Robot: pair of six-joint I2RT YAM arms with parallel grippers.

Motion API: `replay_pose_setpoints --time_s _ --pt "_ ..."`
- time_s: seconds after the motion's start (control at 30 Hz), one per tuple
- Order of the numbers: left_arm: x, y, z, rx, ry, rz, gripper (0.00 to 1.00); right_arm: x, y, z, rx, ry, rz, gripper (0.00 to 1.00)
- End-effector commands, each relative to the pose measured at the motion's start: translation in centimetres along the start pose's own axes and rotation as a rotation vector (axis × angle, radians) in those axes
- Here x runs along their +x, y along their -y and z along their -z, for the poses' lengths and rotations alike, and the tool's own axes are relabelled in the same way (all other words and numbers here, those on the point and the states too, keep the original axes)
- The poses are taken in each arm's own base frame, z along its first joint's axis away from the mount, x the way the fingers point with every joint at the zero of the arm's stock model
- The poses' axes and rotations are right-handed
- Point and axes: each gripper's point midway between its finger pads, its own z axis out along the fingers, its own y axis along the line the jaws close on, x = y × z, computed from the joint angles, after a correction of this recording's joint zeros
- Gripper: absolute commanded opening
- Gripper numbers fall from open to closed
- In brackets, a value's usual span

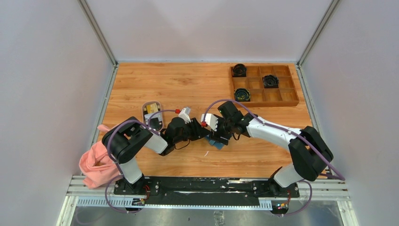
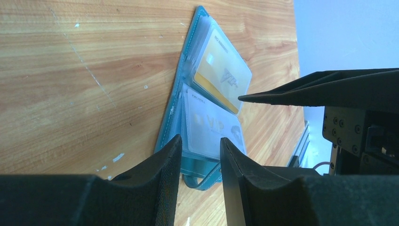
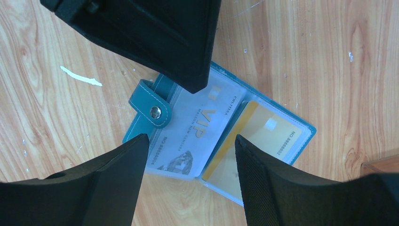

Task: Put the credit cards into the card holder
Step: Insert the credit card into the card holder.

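Observation:
The teal-blue card holder (image 3: 294, 123) lies open on the table under both grippers. It also shows in the left wrist view (image 2: 171, 117) and the top view (image 1: 218, 143). Its clear pockets hold a white VIP card (image 3: 202, 127) and a yellow card (image 3: 259, 139). Its snap strap (image 3: 153, 107) sticks out at one end. My left gripper (image 2: 200, 147) is open and empty, just above the holder's strap end. My right gripper (image 3: 190, 143) is open and empty, straddling the holder from above. Another yellowish card (image 1: 151, 108) lies in the white oval dish (image 1: 153, 115).
A brown wooden compartment tray (image 1: 263, 84) with three black items stands at the back right. A pink cloth (image 1: 96, 162) hangs over the table's near left edge. The two arms meet close together at mid-table. A small white scrap (image 3: 81, 76) lies beside the holder.

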Motion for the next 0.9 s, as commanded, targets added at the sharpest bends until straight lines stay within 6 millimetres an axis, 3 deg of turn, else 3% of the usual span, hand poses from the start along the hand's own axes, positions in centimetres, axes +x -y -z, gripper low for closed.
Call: replay_pose_setpoints --time_s 0.0,0.33,0.6,0.87 --pt "-0.9 1.1 -0.1 0.049 0.027 -0.015 0.38 -0.3 0.5 0.5 0.004 0.002 -0.022 0.71" --pt "-0.8 1.2 -0.1 0.059 0.025 -0.011 0.37 -0.2 0.5 0.4 0.002 0.0 -0.022 0.71" --pt "-1.0 -0.6 0.5 -0.045 0.042 -0.039 0.4 -0.2 0.4 0.4 0.001 0.0 -0.023 0.71" --pt "-1.5 -0.1 0.6 -0.044 0.051 -0.056 0.41 -0.2 0.4 0.4 -0.002 -0.005 -0.024 0.71"
